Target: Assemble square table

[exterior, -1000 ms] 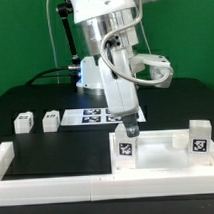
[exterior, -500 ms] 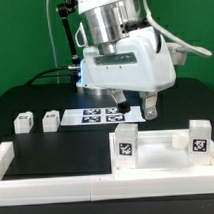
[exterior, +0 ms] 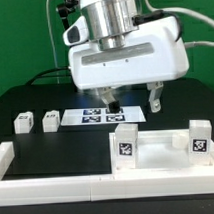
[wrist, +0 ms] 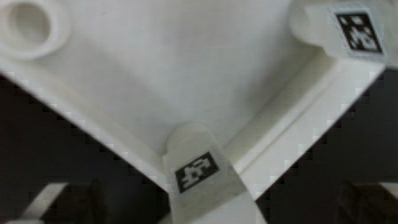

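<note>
Black bench (exterior: 56, 149), green backdrop (exterior: 18, 48); at the exterior view's left two loose legs (exterior: 23, 122) are waiting, the marker board (exterior: 100, 115) lying beside them; above the slab's left fitted leg the gripper (exterior: 131, 102) is hovering, fingers spread, carrying nothing; at that view's right the slab (exterior: 162, 151) is lying flat by the rails (exterior: 48, 183), square so no long axis, its two fitted legs (exterior: 125, 142) pointing up; I am judging the left fitted leg is next, wanting a centred descent, pinching flat sides squarely.
</note>
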### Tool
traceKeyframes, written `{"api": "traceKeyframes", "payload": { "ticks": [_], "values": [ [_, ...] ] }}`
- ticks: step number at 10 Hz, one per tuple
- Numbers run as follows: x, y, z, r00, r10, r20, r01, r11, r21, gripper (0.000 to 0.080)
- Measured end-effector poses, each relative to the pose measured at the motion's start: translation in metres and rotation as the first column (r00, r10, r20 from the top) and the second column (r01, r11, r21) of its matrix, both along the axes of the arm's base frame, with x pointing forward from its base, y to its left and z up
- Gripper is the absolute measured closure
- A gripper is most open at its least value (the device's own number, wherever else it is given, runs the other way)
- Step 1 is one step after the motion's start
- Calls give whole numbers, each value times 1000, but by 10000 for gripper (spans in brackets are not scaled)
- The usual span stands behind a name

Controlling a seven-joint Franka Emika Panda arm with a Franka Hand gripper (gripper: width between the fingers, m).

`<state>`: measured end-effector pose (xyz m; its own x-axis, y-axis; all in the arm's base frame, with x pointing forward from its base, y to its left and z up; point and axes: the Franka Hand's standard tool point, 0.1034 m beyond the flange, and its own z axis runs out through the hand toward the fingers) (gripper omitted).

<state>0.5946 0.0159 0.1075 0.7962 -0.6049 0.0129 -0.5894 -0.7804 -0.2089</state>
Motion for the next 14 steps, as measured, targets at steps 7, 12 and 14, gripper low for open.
{"api": "traceKeyframes", "payload": {
  "ticks": [7,12,14],
  "values": [
    [-18,-35,-22,727,687,7,-679,720,-145,151],
    [-19,-29,-77,812,573,-113,-583,807,-91,151],
    [-19,-33,-98,812,570,-121,-582,805,-112,151]
  ]
}}
